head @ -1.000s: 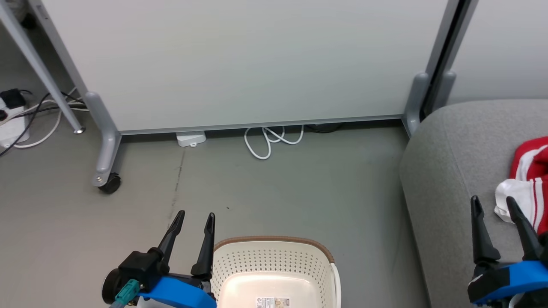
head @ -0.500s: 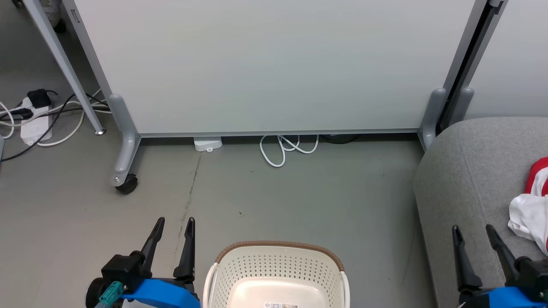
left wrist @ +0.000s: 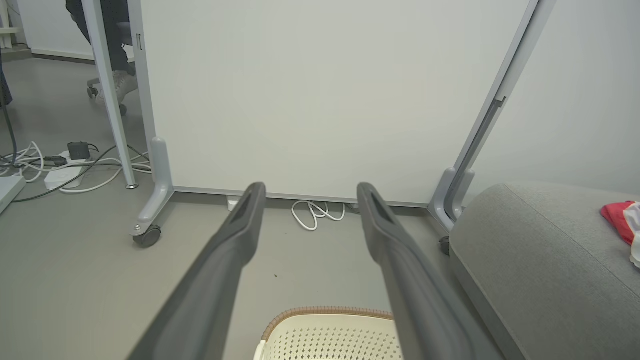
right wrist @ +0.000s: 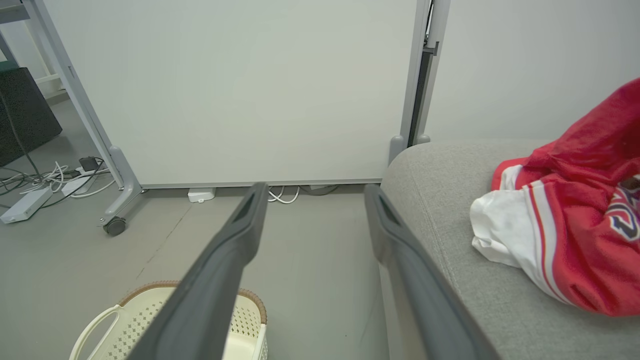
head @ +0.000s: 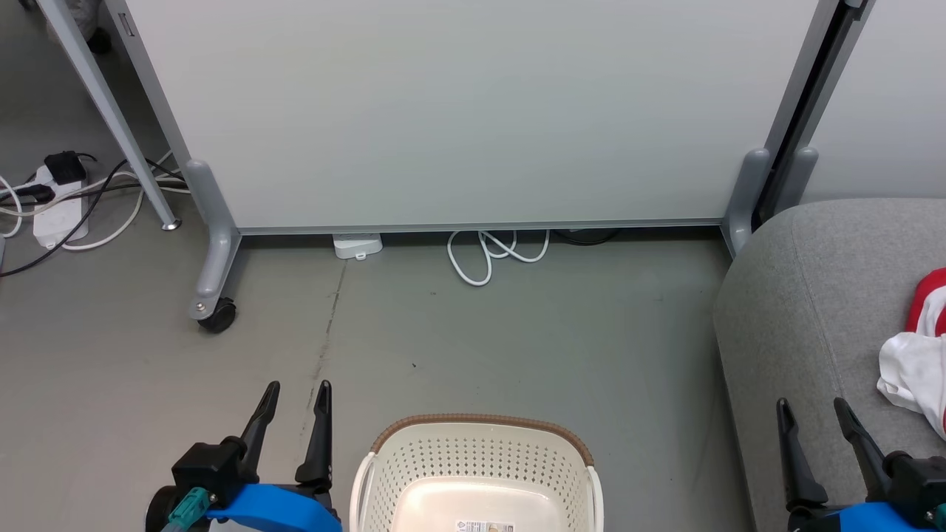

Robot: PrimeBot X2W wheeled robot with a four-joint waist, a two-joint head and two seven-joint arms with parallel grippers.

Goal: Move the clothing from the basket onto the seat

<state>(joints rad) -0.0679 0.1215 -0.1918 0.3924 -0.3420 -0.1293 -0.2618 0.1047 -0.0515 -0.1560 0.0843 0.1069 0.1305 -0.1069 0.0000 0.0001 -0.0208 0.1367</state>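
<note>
– Head view: where is the clothing (right wrist: 575, 225)?
– On the sofa (head: 805, 310), at the right edge of the picture. It lies in a crumpled red heap with white stripes and a white fold toward the sofa's rounded end. The right wrist view shows a bit of lettering on it.
– And the basket (head: 480, 423)?
– On the floor (head: 517, 340) at the bottom middle, well apart from the clothing and left of the sofa. Its pale bottom shows, with a printed label (head: 484, 526) on it.
– How do the jaws stand?
– The left gripper (head: 298, 386) is just left of the basket, over the floor. Its two dark fingers are spread wide with nothing between them. The right gripper (head: 810, 404) hangs over the sofa's near end with its fingers also wide apart and empty. It is near the white fold but not touching it.
– What lies beyond?
– A pale divider panel (head: 458, 111) stands on grey legs, one with a black wheel (head: 220, 316). A white cable (head: 491, 255) is looped under its lower edge. A power strip (head: 55, 214) with cords lies at the far left.
</note>
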